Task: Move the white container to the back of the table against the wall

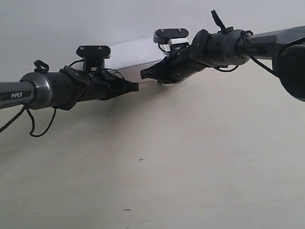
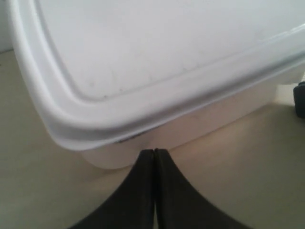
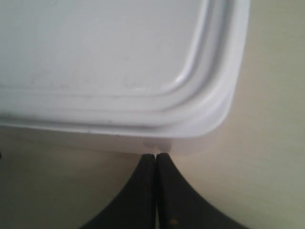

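Observation:
The white container [image 1: 134, 53] stands at the far side of the table [image 1: 169, 181], close to the wall [image 1: 124, 5]; the arms partly hide it. The arm at the exterior view's left ends in a gripper [image 1: 134, 86], and the arm at that view's right in another gripper [image 1: 146, 73]; both meet in front of the box. In the left wrist view the white container [image 2: 157, 57] fills the upper part of the frame and my left gripper [image 2: 154, 152] is shut, tips against its side wall under the lid rim. My right gripper [image 3: 156, 156] is shut too, touching the white container [image 3: 105, 57] near a rounded corner.
A few tiny dark specks [image 1: 141, 160] mark the tabletop in front of the arms. Loose black cables [image 1: 39, 129] hang under the arm at the exterior view's left. A dark shape [image 2: 300, 98] shows at the left wrist view's edge beside the box.

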Available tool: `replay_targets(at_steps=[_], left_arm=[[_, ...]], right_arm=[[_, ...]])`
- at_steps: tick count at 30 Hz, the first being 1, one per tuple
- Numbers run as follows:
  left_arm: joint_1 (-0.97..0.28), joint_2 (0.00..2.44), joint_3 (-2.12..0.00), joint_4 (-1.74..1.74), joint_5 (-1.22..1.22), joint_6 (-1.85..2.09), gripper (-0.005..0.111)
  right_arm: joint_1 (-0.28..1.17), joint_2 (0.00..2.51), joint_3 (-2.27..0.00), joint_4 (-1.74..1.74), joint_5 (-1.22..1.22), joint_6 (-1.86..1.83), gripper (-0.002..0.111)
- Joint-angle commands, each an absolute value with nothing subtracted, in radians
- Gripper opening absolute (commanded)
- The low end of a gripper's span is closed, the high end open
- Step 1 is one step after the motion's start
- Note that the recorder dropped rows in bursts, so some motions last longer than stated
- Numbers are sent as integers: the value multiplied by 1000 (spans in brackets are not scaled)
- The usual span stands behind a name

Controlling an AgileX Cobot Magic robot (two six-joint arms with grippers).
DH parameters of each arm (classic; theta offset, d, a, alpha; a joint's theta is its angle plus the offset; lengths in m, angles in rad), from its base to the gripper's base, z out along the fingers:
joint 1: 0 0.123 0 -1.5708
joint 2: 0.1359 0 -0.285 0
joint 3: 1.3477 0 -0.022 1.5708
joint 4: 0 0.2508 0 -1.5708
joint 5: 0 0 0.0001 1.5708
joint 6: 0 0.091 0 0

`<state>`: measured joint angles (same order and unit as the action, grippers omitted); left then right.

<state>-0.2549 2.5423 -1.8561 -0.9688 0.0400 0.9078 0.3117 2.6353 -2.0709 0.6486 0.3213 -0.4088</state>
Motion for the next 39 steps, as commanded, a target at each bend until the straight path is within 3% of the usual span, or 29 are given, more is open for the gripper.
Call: replay_targets(at_steps=[1,11,20,29,39], left_arm=[[-242,2556,-1875,-969,13,911,0],[-238,2534,-1860,-947,159,889,0],[-229,2270,-1514,-913,10,886,0],[-231,2011,-1222,-912,-104,847,0],[-274,1573,-895,-895,-241,788,0]], right_arm=[[306,2639,-2092,645,248,-420,0],[306,2623,-2092,613,425,-423,0],[308,2530,-2082,454,624,-311,0],[319,2103,-1580,400,426,-322,0],[321,1660,-1230,390,291,-330,0]])
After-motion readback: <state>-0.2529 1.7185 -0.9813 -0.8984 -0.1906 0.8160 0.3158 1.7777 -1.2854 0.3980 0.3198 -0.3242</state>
